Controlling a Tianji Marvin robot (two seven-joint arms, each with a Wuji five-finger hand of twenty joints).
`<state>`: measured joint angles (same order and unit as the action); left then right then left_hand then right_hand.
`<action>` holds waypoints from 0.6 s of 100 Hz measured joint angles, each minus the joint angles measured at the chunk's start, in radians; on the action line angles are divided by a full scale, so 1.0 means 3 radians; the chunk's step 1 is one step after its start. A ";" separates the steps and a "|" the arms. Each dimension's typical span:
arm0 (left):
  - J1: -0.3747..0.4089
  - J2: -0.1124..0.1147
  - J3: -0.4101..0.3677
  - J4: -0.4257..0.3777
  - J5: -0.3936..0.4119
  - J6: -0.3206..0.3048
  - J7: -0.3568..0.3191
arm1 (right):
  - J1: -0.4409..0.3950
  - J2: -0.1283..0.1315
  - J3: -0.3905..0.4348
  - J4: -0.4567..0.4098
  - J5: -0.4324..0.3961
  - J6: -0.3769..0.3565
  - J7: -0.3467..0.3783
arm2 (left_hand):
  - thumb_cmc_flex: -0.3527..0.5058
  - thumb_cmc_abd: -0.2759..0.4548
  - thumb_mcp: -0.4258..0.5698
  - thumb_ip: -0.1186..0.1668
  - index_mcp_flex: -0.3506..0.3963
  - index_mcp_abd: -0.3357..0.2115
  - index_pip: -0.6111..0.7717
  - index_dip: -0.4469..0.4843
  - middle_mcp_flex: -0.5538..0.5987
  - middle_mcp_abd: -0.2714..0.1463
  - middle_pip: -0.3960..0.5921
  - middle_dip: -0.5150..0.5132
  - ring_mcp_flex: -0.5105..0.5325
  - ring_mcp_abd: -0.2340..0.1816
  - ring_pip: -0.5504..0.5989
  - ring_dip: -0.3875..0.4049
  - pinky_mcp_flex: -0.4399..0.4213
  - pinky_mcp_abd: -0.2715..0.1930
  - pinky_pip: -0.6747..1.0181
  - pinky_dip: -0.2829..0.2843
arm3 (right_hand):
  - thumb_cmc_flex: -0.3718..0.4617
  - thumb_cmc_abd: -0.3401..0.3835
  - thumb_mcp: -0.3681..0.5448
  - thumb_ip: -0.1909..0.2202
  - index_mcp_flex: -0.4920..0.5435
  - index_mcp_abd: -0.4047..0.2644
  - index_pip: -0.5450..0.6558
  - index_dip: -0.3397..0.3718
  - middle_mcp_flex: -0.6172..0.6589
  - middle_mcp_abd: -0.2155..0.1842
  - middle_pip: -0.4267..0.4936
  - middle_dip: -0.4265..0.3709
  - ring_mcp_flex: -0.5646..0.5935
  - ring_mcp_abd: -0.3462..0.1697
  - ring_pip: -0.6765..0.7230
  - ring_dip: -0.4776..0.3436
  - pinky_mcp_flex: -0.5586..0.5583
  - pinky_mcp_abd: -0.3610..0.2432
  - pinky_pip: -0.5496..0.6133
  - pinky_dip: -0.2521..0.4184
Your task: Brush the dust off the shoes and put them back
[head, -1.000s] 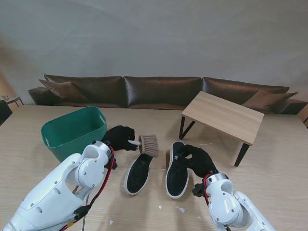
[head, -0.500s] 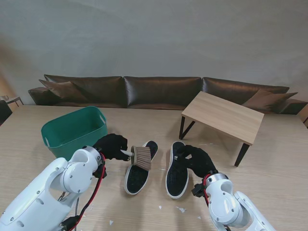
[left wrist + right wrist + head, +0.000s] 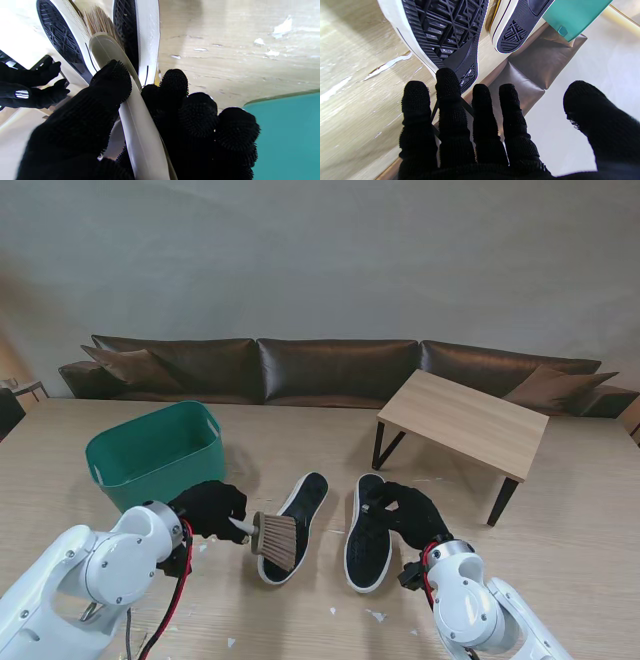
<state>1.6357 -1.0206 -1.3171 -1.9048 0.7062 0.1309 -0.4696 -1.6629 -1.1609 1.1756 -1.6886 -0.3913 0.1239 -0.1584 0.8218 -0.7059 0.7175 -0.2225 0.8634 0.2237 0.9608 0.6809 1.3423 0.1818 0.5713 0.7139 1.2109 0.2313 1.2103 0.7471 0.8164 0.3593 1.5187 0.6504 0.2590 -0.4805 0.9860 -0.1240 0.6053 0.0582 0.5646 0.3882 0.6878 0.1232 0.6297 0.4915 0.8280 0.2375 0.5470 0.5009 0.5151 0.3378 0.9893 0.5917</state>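
Observation:
Two black shoes with white edges lie tread-up side by side on the wooden table. My left hand (image 3: 208,508) is shut on a pale-handled brush (image 3: 275,540), its bristles at the near end of the left shoe (image 3: 298,510). In the left wrist view the brush handle (image 3: 130,120) runs between thumb and fingers, with the bristles (image 3: 100,20) against that shoe's sole (image 3: 147,37). My right hand (image 3: 410,513) rests at the right shoe (image 3: 366,540). Its fingers are spread, its thumb is apart, and one fingertip (image 3: 447,75) touches the sole (image 3: 440,32).
A green bin (image 3: 155,450) stands to the left, just beyond my left hand. A small wooden table (image 3: 465,420) stands at the far right and a brown sofa (image 3: 330,370) runs along the back. White flecks (image 3: 375,615) lie on the table near me.
My left hand has drawn the brush toward me and leftward along the left shoe, from its far end to its near end. The right hand and both shoes stay put.

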 measured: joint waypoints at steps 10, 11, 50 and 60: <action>0.0060 0.0015 -0.0067 -0.0066 -0.0059 -0.0044 -0.0147 | -0.0001 0.0000 0.0000 -0.0001 0.0000 0.0002 0.0000 | 0.0000 0.0000 0.0000 0.0000 0.0000 0.0000 -0.0001 0.0000 0.0000 0.0000 -0.0002 0.0000 0.0000 0.0000 -0.0027 0.0000 -0.0027 0.0000 0.0000 0.0000 | 0.0000 0.0000 0.0000 0.0000 0.0000 0.0001 0.0000 0.0000 0.0000 0.0000 0.0000 0.0000 0.0000 0.0000 0.0000 0.0000 0.0000 0.0000 0.0000 0.0000; 0.0065 0.0017 -0.0073 -0.0073 -0.0064 -0.0049 -0.0164 | -0.0001 0.0000 0.0000 -0.0001 0.0000 0.0002 0.0000 | 0.0000 0.0000 0.0000 0.0000 0.0000 0.0000 -0.0001 0.0000 0.0000 0.0000 -0.0002 0.0000 0.0000 0.0000 -0.0027 0.0000 -0.0027 0.0000 0.0000 0.0000 | 0.0000 0.0000 0.0000 0.0000 0.0000 0.0001 0.0000 0.0000 0.0000 0.0000 0.0000 0.0000 0.0000 0.0000 0.0000 0.0000 0.0000 0.0000 0.0000 0.0000; 0.0240 0.0047 -0.0198 -0.0311 -0.0133 -0.0212 -0.0120 | -0.0013 -0.0002 0.0012 -0.0013 -0.0034 -0.0014 -0.0055 | 0.0001 0.0000 0.0000 0.0000 0.0000 0.0000 -0.0002 0.0000 0.0000 0.0000 -0.0007 0.0000 0.0000 0.0000 -0.0033 0.0000 -0.0032 0.0000 0.0000 0.0000 | 0.0000 0.0000 0.0000 0.0000 0.0000 0.0001 0.0000 0.0000 0.0000 0.0001 0.0000 0.0000 0.0000 0.0000 0.0000 0.0000 0.0000 0.0000 0.0000 0.0000; 0.0222 0.0039 -0.0184 -0.0315 -0.0194 -0.0254 0.0008 | -0.0024 -0.0004 0.0023 -0.0025 -0.0050 -0.0027 -0.0076 | 0.0001 0.0000 0.0000 0.0000 0.0000 0.0000 -0.0002 0.0000 0.0000 0.0000 -0.0007 0.0000 0.0000 0.0000 -0.0033 0.0000 -0.0032 0.0000 0.0000 0.0000 | 0.0000 0.0000 0.0000 0.0000 0.0000 0.0001 0.0001 0.0000 0.0000 0.0001 0.0000 0.0000 0.0000 0.0000 0.0000 0.0000 0.0000 0.0000 0.0000 0.0000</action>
<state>1.7022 -1.0090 -1.3725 -1.9994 0.6481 0.0547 -0.4672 -1.6702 -1.1621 1.1826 -1.6961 -0.4062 0.1157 -0.1813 0.8222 -0.7059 0.7175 -0.2225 0.8634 0.2238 0.9601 0.6809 1.3424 0.1818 0.5691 0.7139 1.2109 0.2314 1.2004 0.7473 0.8068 0.3593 1.5187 0.6504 0.2590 -0.4805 0.9860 -0.1240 0.6054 0.0584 0.5649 0.3882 0.6878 0.1234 0.6297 0.4915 0.8280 0.2376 0.5470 0.5009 0.5151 0.3378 0.9893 0.5917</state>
